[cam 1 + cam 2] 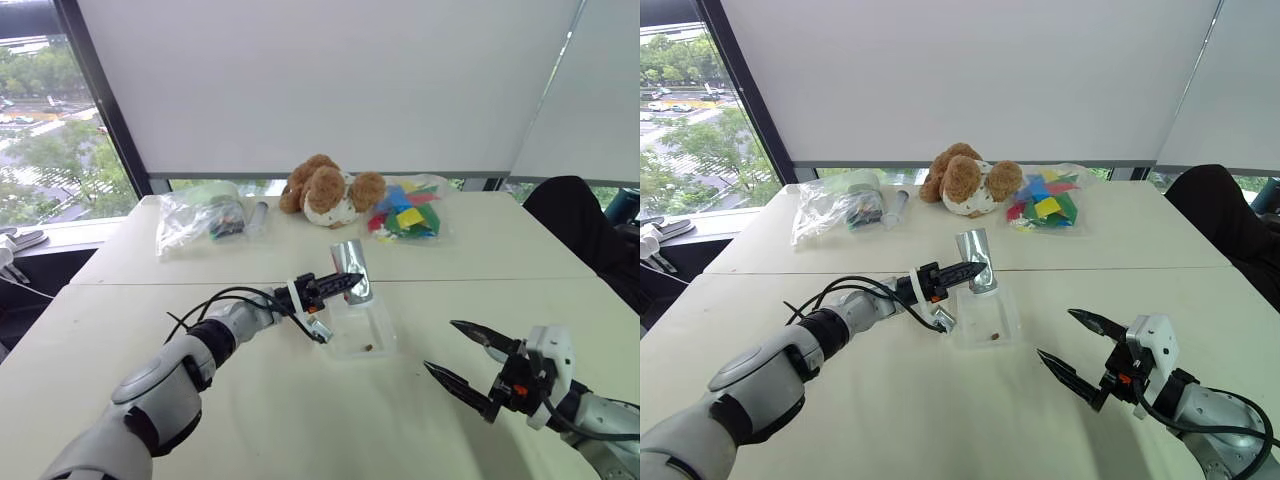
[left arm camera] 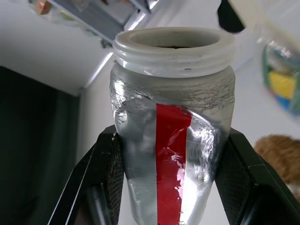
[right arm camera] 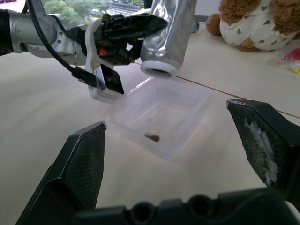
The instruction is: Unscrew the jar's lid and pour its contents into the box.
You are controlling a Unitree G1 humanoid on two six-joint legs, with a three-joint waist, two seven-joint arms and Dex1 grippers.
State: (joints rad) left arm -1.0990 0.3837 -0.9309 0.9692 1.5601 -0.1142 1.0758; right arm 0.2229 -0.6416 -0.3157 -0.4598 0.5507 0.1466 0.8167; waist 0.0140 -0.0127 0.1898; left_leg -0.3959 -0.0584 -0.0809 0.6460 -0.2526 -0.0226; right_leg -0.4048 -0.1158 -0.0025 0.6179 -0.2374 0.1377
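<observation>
Left gripper [image 1: 352, 283] jaws clamp upended jar [image 1: 353, 270] over box [image 1: 385, 330]; right gripper [image 1: 468, 365] jaws wide, empty.

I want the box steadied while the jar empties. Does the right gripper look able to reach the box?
Probably yes. The right gripper is open and points toward the box across bare table. The left gripper holds the jar above the box's far side, leaving the near wall free.
</observation>
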